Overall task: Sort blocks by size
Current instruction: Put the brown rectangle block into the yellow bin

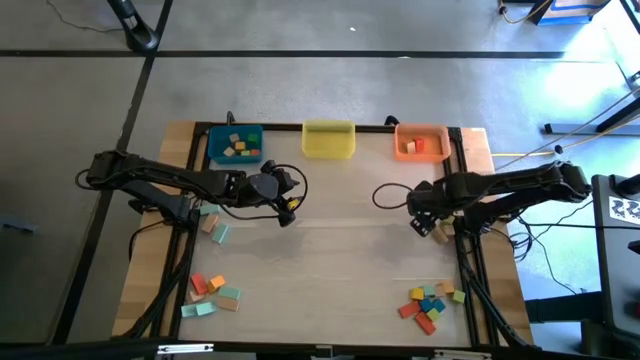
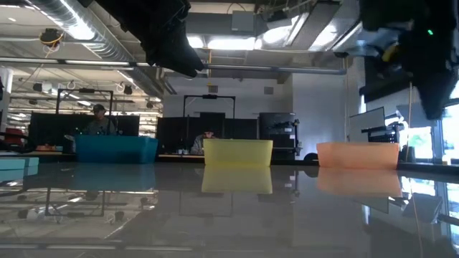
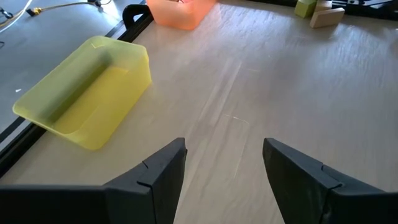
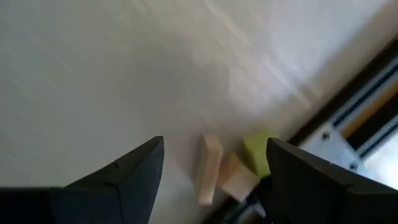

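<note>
The blocks lie in groups on the wooden table: a mixed pile [image 1: 430,303] at the near right, another [image 1: 212,293] at the near left, and a few [image 1: 212,224] under my left arm. Two tan blocks [image 4: 211,168] and a yellow-green one [image 4: 258,152] lie by the right edge rail. My right gripper [image 4: 214,146] hangs open above them, pointing down and touching none; it also shows in the high view [image 1: 425,218]. My left gripper [image 3: 224,146] is open over bare table at mid-left [image 1: 285,203], aimed rightward across the table.
Three bins stand along the far edge: blue [image 1: 235,145] and orange [image 1: 420,142], each with some blocks inside, and yellow [image 1: 328,138] between them. A black frame rail [image 4: 348,106] runs along the table's right edge. Bare table lies between the two arms.
</note>
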